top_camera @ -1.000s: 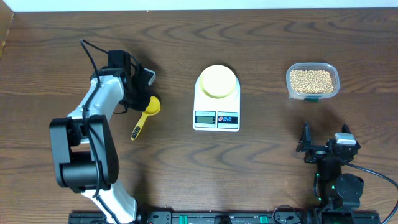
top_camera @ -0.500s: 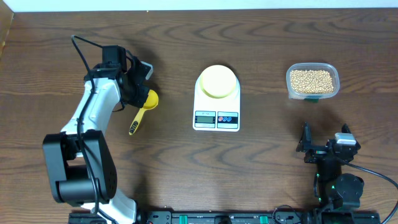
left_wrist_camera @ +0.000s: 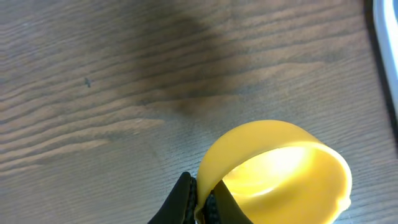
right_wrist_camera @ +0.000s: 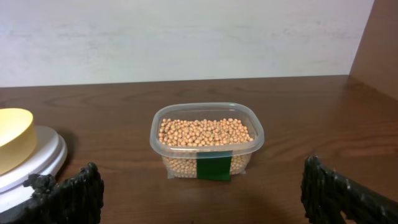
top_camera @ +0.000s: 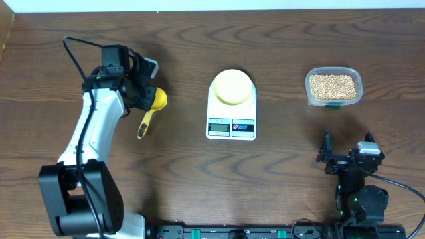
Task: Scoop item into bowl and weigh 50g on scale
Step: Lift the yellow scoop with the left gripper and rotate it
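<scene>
My left gripper (top_camera: 145,95) is shut on the rim of a bright yellow scoop (top_camera: 157,101), left of the scale; the handle points toward the table's front. In the left wrist view the black fingers (left_wrist_camera: 184,198) pinch the wall of the scoop's cup (left_wrist_camera: 280,171), which holds nothing. The pale yellow-green bowl (top_camera: 232,86) sits on the white scale (top_camera: 231,125) at mid-table. The beans (top_camera: 333,84) fill a clear tub (right_wrist_camera: 206,160) at the back right. My right gripper (top_camera: 347,149) rests open near the front right, facing the tub from a distance, its fingers (right_wrist_camera: 76,193) wide apart.
The scale's edge (left_wrist_camera: 387,62) shows at the right of the left wrist view. The bowl (right_wrist_camera: 12,142) and the scale (right_wrist_camera: 38,157) lie at the left of the right wrist view. A pale wall stands behind the table's far edge.
The left arm has swung back and to the left, carrying the yellow scoop with it. The right arm, bowl, scale and tub have not moved.
</scene>
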You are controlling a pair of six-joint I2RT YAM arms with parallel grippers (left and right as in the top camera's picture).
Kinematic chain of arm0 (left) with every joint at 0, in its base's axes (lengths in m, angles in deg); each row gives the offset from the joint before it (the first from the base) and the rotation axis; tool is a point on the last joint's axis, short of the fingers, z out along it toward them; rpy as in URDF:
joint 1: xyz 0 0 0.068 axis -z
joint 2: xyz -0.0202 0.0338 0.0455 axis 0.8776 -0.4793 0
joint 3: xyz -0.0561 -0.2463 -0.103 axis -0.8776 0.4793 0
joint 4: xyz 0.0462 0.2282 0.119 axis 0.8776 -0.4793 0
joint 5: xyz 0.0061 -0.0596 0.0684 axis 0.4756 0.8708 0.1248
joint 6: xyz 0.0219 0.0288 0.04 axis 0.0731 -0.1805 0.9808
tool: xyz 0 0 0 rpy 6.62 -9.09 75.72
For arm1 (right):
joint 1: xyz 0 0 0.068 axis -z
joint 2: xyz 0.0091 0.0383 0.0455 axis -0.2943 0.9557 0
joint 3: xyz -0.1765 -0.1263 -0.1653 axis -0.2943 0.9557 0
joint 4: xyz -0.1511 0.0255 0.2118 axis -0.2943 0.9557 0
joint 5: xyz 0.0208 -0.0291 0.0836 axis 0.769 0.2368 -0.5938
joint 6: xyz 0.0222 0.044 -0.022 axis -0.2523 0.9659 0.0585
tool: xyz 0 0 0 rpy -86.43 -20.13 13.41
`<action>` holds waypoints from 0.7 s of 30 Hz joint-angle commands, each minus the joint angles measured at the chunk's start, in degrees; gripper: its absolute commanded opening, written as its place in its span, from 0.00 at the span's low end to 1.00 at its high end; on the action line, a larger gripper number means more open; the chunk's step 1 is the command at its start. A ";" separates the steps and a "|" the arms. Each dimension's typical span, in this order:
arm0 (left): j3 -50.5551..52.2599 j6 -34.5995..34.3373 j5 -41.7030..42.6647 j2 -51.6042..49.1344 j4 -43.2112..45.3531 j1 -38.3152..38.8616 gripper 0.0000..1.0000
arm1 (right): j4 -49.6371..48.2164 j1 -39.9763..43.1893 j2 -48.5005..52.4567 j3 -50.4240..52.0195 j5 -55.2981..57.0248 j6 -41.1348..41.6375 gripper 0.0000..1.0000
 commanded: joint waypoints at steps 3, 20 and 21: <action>0.26 -5.99 0.72 2.34 -0.11 -0.13 0.08 | 0.22 0.15 -0.26 0.09 -0.13 -0.63 0.99; 0.26 -24.13 0.70 2.47 0.09 -0.13 0.08 | 0.22 0.15 -0.26 0.09 -0.13 -0.63 0.99; 0.26 -26.27 0.70 2.47 0.31 -0.13 0.08 | 0.22 0.15 -0.26 0.09 -0.13 -0.63 0.99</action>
